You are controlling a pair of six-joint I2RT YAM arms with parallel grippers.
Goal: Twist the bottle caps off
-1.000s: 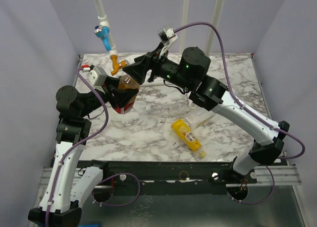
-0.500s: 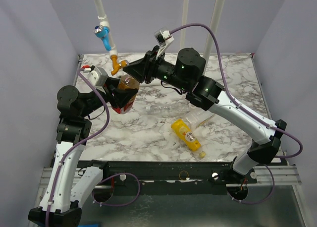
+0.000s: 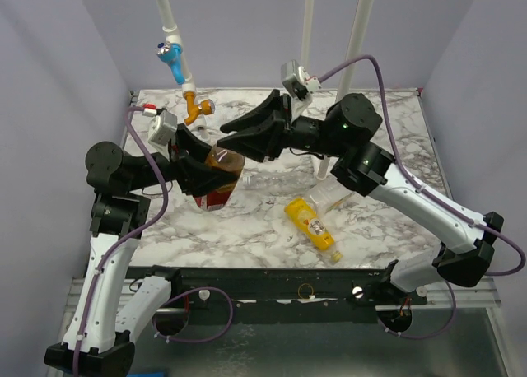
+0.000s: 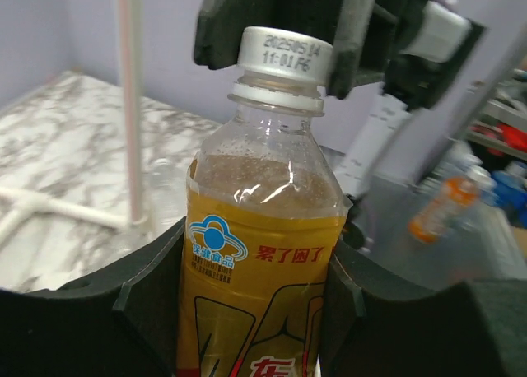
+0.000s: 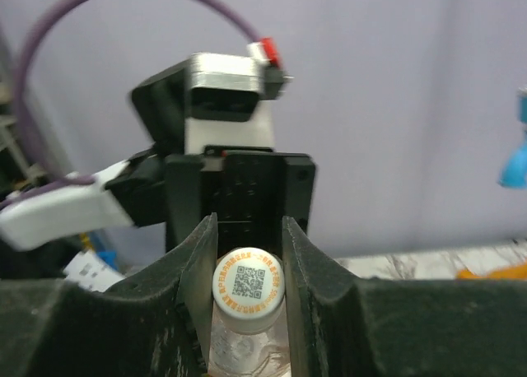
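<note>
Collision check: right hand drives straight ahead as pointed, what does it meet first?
The right hand is shut on the white cap, so that, then the brown bottle under it; left hand holds the bottle just beyond, depth unclear.

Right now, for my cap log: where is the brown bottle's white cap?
The white cap sits top centre in the left wrist view, on the brown bottle held by the left gripper, pinched by the right gripper.

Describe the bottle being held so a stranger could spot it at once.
Over the left half of the marble table, find where the two arms meet. There the left gripper holds a brown, red-labelled bottle off the surface, its white cap pinched by the right gripper. Unlike it, the yellow bottle and the clear ones lie flat on the table.
</note>
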